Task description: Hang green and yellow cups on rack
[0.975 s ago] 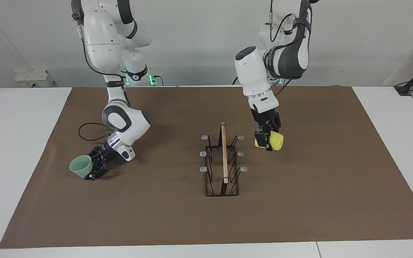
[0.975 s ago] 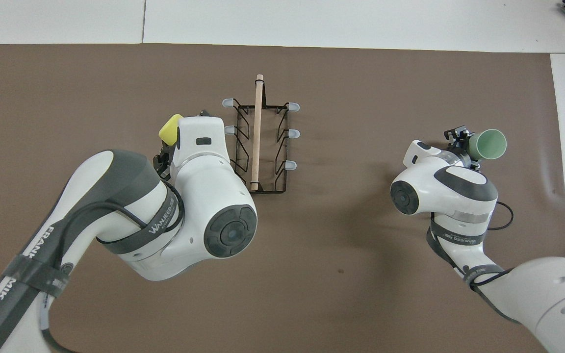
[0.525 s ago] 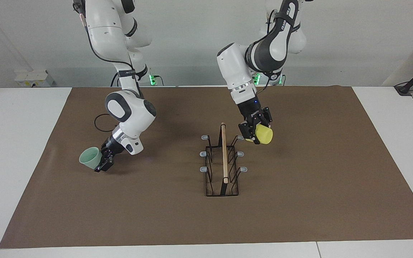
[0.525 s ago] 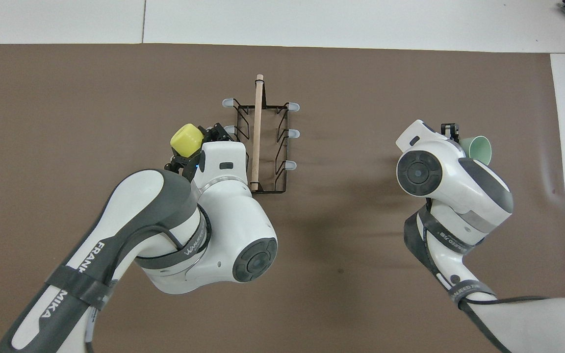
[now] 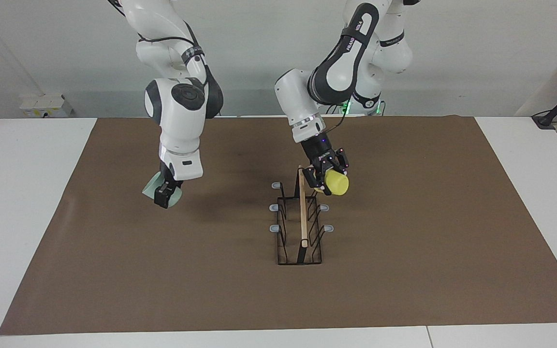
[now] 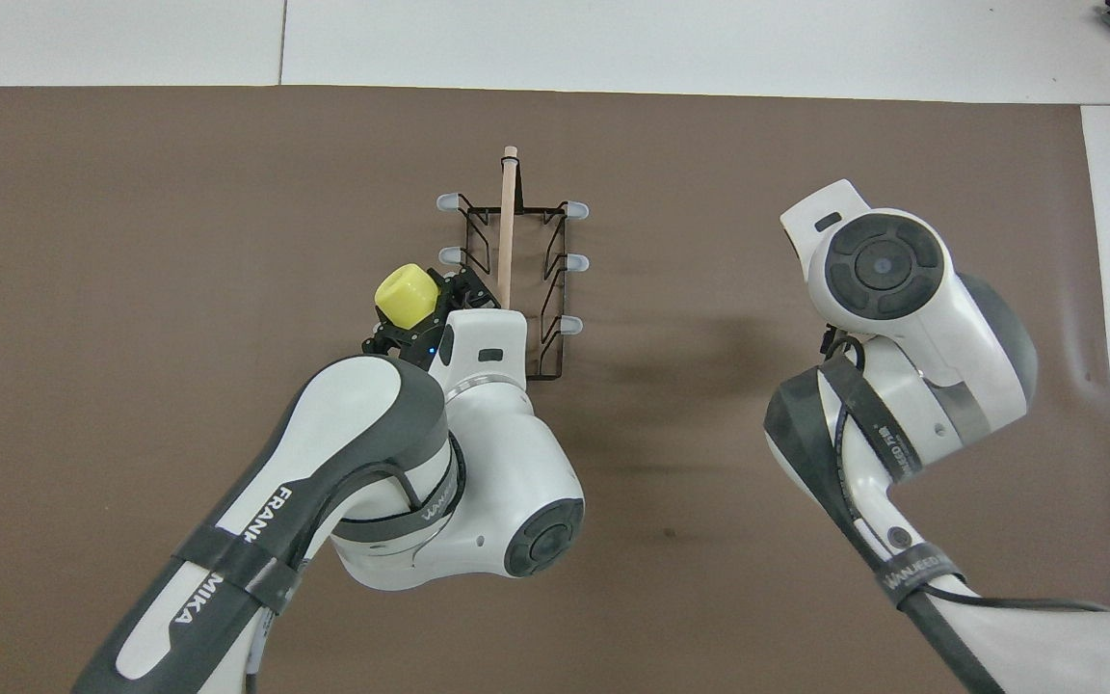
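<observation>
The wall at the robots' end is plain white; a socket box (image 5: 41, 105) is seen on the wall toward the right arm's end, and green status lights are lit at the left arm's base. The worktop (image 5: 27, 203) is white and is covered across its middle by a brown mat (image 5: 428, 251); white margins are left bare at both short edges and along the long edge farthest from the robots. A faint crease is seen in the mat near the right arm's edge.

The left end effector (image 5: 324, 181) is held up over the rack's end nearest the robots, on the left arm's side of the rod. It is pinched on the yellow cup (image 5: 336, 183), which is tipped on its side, base pointing toward the left arm's end; the cup is held at the nearest prong on that side.

The right end effector (image 5: 165, 195) hangs over the mat between the rack and the right arm's short edge, pointing down. It is clamped on the green cup (image 5: 152, 191), of which only part shows at the fingers; in the overhead view both are hidden under the arm.

The rack (image 5: 300, 227) stands mid-worktop, its wooden rod (image 5: 302, 208) running lengthwise away from the robots. Grey-tipped prongs (image 5: 274, 207) stick out on both sides; no cup is hung on any visible prong.
</observation>
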